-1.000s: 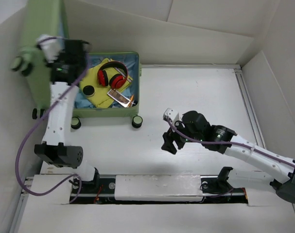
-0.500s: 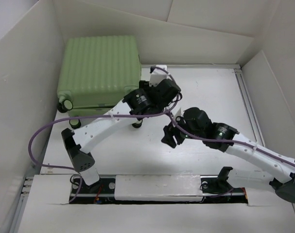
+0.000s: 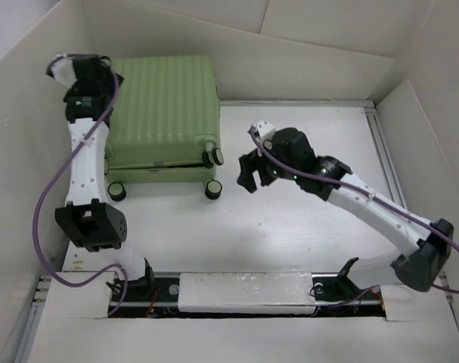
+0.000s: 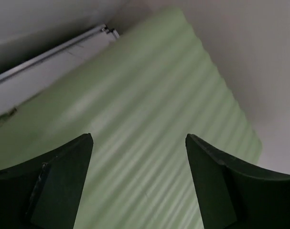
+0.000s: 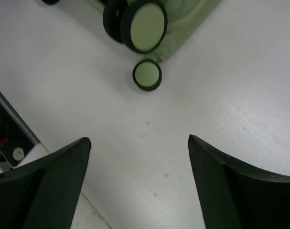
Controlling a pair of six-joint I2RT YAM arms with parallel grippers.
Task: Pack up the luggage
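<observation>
**Pale green ribbed hard-shell suitcase (image 3: 161,106) lay shut and flat on the white worktop (image 3: 305,227), both end effectors empty.**

The left end effector (image 4: 138,143) hung with its fingers spread, the suitcase's grooved lid directly beneath it and nothing between them. The right end effector (image 5: 139,140) was likewise parted over bare worktop. The suitcase's corner sat just ahead of it, and two black-rimmed caster wheels (image 5: 145,26) with green hubs were near its fingertips but untouched.

A robot lab cell: the white tabletop (image 3: 305,234) was fenced by plain panels (image 3: 320,53), two cabled arms (image 3: 89,162) bolted at bottom.
</observation>
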